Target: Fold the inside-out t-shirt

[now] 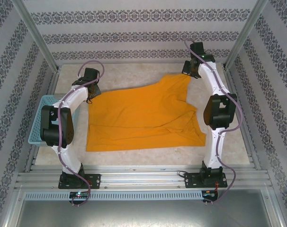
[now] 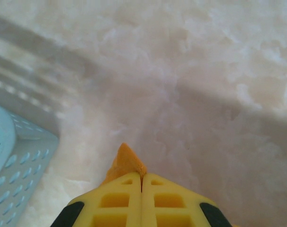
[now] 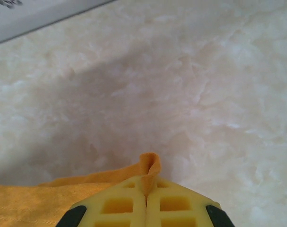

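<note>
Now the orange t-shirt (image 1: 143, 118) lies spread on the table (image 1: 148, 155) between my arms. The left gripper (image 2: 142, 178) and right gripper (image 3: 146, 183) each pinch a far corner (jaws pressed together). I should lift both evenly, with the edge taut.

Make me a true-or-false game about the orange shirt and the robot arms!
1. The t-shirt lies spread on the table. True.
2. The left jaws are shut on a bit of orange cloth. True.
3. The right jaws are wide open. False: they are shut, pinching the shirt's edge.
4. The basket is red. False: it is light blue, at the table's left side.
5. The shirt's upper face bears a picture. False: it is plain orange.
</note>
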